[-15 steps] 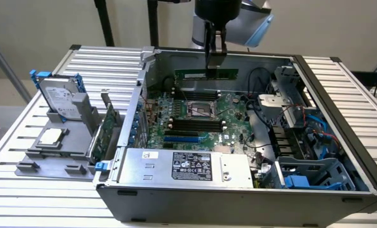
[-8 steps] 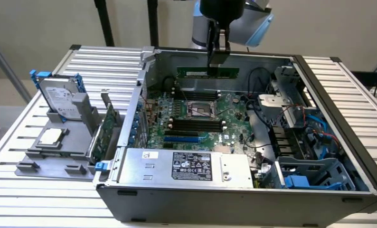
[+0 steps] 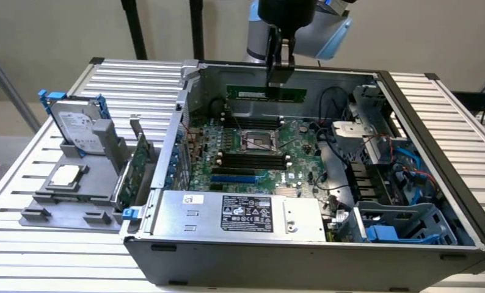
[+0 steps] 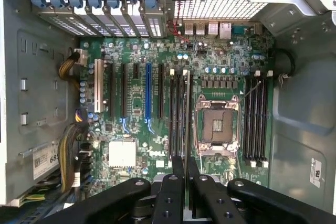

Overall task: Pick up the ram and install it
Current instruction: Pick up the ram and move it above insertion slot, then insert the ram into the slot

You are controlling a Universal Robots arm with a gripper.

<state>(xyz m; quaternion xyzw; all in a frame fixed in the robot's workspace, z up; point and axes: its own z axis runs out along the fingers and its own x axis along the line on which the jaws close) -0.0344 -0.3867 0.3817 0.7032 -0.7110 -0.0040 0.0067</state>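
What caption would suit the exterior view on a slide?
The gripper holds the ram above the motherboard inside an open computer case.

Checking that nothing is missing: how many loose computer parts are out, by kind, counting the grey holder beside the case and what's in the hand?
ram, held in the hand: 1
hard drive: 1
processor: 1
expansion card: 1
Total: 4
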